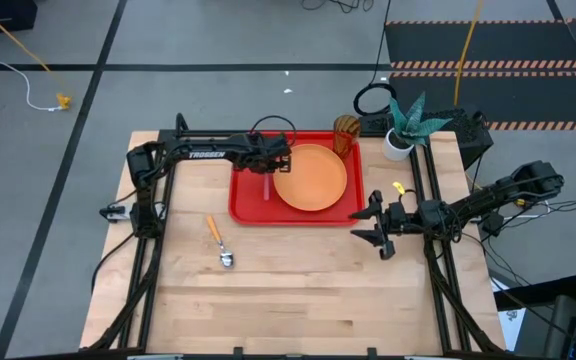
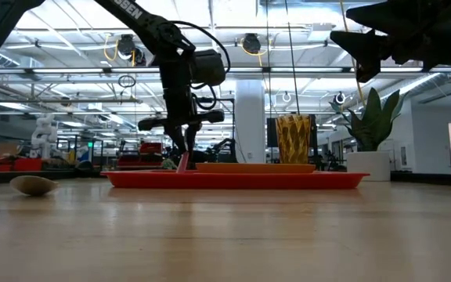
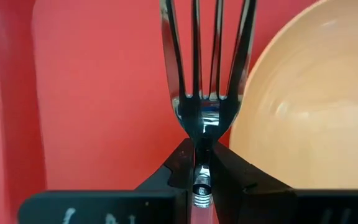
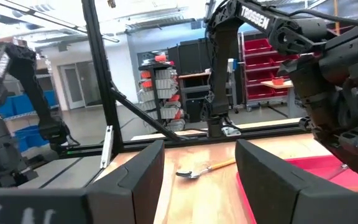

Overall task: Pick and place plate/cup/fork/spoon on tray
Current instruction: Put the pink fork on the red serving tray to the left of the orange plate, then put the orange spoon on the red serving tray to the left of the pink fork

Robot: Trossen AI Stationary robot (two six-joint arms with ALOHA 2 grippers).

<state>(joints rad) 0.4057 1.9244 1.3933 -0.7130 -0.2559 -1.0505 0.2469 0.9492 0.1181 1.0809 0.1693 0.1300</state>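
Left gripper point(image 1: 268, 170): clamped on the fork point(image 3: 205, 81) neck, handle hanging below it over the tray point(image 1: 246, 205), the plate point(image 1: 311, 178) just beside (right gripper point(image 1: 378, 226) parked, fingers apart).

The large flat red plastic tray point(image 1: 243, 205) holds the round orange plastic plate point(image 1: 310, 178), with the pink-handled metal fork point(image 1: 267, 185) just left of it. The amber translucent cup point(image 1: 345, 132) occupies its far right corner. The orange-handled metal spoon point(image 1: 219, 241) lies on the table near its front left corner.

Glossy metal fork point(image 3: 207, 93), smooth plastic tray point(image 1: 248, 205) and plate point(image 1: 311, 178), matt wooden table point(image 1: 298, 280).
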